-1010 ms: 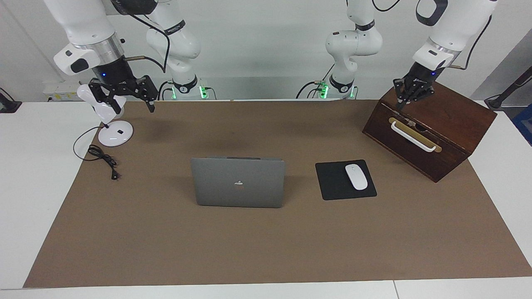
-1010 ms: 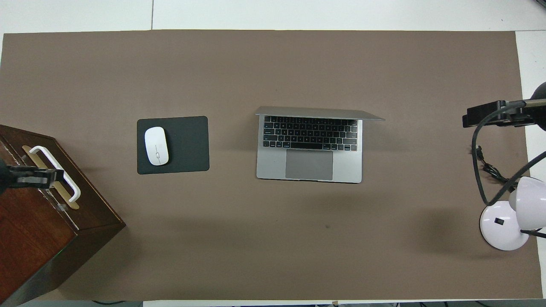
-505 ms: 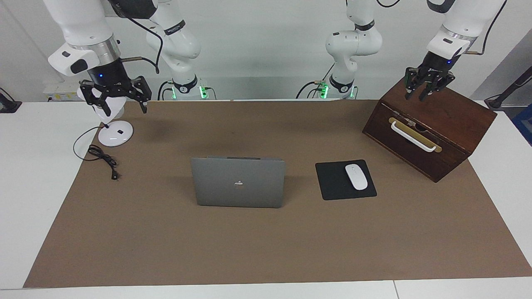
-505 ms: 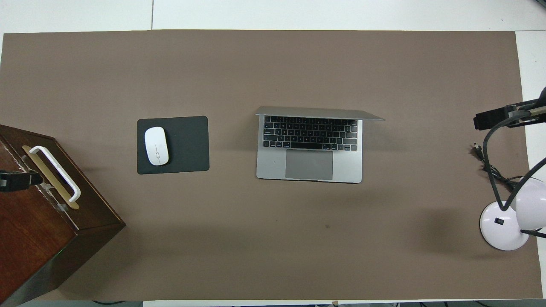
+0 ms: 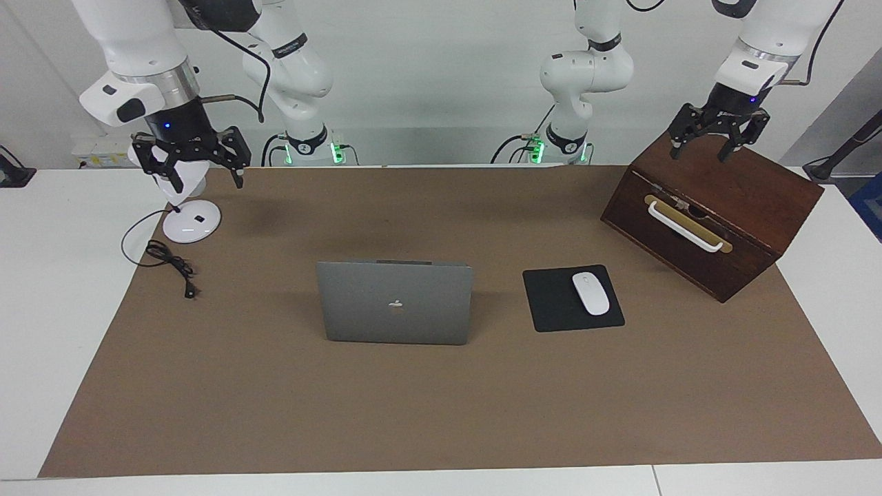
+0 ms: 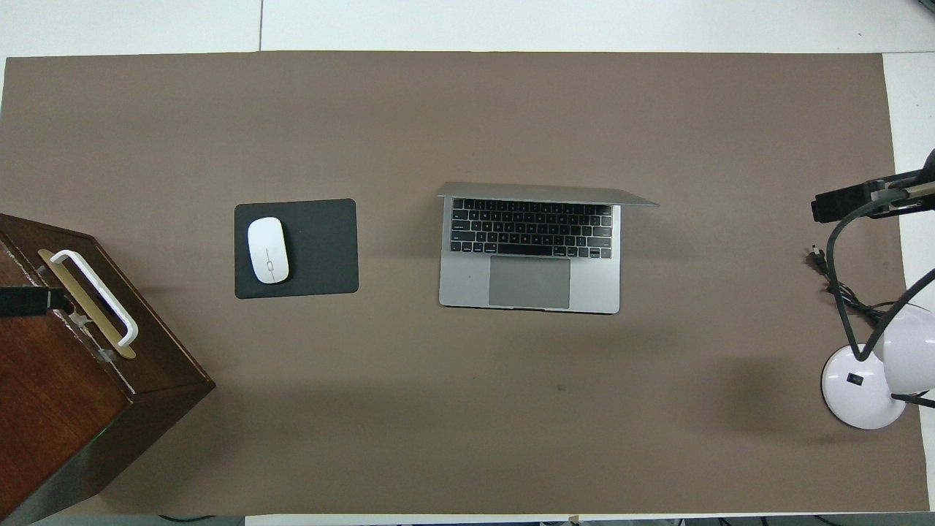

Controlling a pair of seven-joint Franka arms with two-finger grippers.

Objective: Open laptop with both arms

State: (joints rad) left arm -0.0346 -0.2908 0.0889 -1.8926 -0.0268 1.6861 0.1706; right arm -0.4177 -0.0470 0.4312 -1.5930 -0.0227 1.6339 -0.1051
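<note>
Left fingers [image 5: 718, 141] newly spread, well apart from laptop [image 5: 395, 302].

A white counter [image 5: 55, 289] carries a large brown mat [image 5: 441, 406] that covers most of it. A plain pale wall [image 5: 441, 83] rises past the counter's edge nearest the robots, evenly lit.

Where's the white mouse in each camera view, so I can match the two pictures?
Facing view: the white mouse lies on the black mouse pad, toward the left arm's end of the table.
Overhead view: the mouse lies on the same pad.
Shared landmark: the open laptop beside the pad.
</note>
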